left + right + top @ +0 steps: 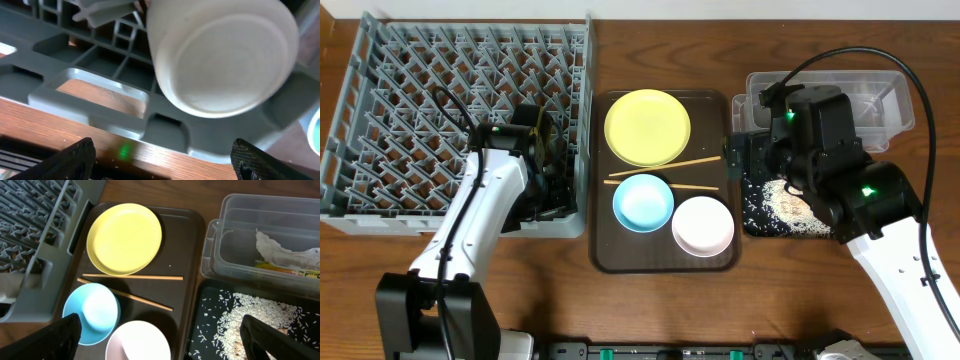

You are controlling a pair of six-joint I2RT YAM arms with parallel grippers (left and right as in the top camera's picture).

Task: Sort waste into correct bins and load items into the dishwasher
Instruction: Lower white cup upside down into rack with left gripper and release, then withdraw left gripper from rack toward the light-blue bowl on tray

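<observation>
at the rack (420, 100) wall, left arm (485, 200) reaches low, tool (162, 150) wide before what seems a white cup (220, 55).

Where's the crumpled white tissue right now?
In the right wrist view, the crumpled white tissue lies inside the clear rectangular plastic tub, upper right, next to the flat black rectangular tray.

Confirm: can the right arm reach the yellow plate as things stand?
Likely yes: the plate lies bare on the tray, nothing over it, and the right arm sits just beyond the tray's edge, jaws open.
</observation>
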